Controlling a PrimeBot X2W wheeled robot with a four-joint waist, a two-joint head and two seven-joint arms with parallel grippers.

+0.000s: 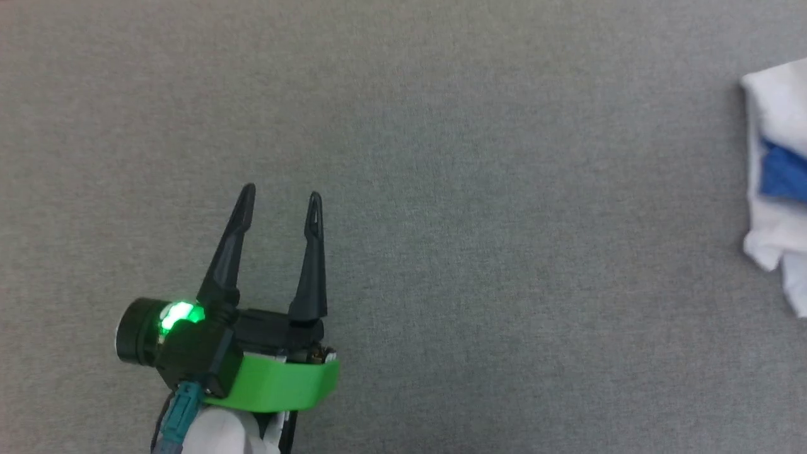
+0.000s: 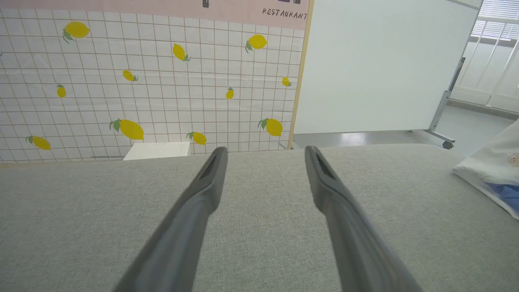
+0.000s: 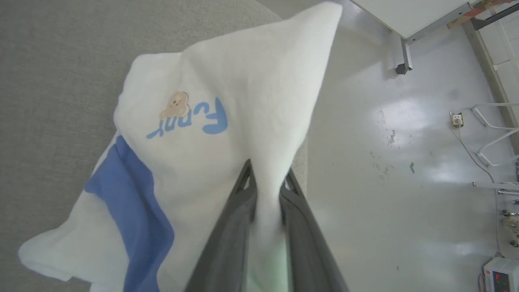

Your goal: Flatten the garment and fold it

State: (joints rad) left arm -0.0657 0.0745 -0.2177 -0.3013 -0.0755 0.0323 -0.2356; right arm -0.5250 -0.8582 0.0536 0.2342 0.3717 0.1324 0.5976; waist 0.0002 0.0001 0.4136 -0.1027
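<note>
the right gripper [image 3: 267, 172] is clenching the garment [image 3: 243, 81], which is lying well right of the left gripper [image 1: 282, 191], its jaws released.

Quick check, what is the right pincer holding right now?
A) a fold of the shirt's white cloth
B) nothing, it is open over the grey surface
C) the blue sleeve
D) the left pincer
A: the right pincer is closed on white cloth of the garment; the blue sleeve lies apart from it.
</note>
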